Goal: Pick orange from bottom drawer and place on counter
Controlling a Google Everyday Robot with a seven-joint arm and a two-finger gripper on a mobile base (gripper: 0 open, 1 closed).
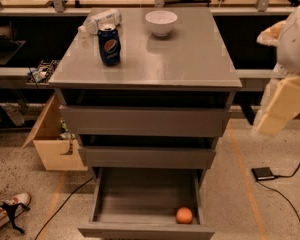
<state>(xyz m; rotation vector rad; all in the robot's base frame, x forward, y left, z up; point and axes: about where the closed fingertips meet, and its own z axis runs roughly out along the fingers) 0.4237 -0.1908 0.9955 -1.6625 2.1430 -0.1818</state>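
Note:
The orange (184,215) lies in the front right corner of the bottom drawer (140,196), which is pulled open below two wider grey drawer fronts. The grey counter (190,59) tops the cabinet. My gripper's cream-coloured fingers show at the right edge, level with the upper drawers and well apart from the cabinet. My gripper is open.
On the counter stand a Pepsi can (109,45), a white bowl (161,22) and a lying plastic bottle (101,20). A cardboard box (52,144) sits left of the cabinet. A shoe (7,211), cables and a small black device (263,173) lie on the floor.

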